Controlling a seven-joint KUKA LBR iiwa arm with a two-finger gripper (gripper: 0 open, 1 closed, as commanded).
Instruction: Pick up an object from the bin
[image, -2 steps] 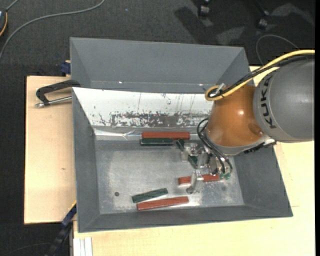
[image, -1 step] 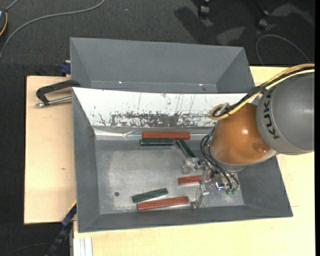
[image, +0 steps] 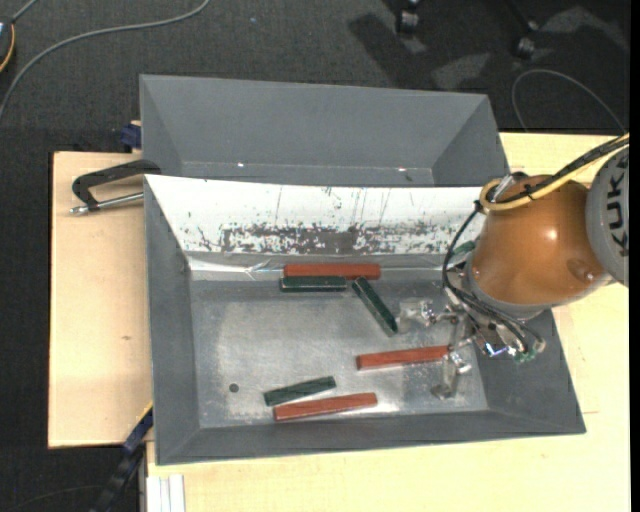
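My claw (image: 438, 349) is low in the right part of the grey bin (image: 200, 330), its two fingers spread open, one on either side of the right end of a flat red bar (image: 398, 358) that lies on the floor; I am not clamped on it. Just beyond, a slanted dark green bar (image: 374, 306) lies. Along the back wall rest a long red bar (image: 332, 270) and a green bar (image: 312, 285) touching it. Near the front, a short green bar (image: 300, 391) lies beside a front red bar (image: 325, 406).
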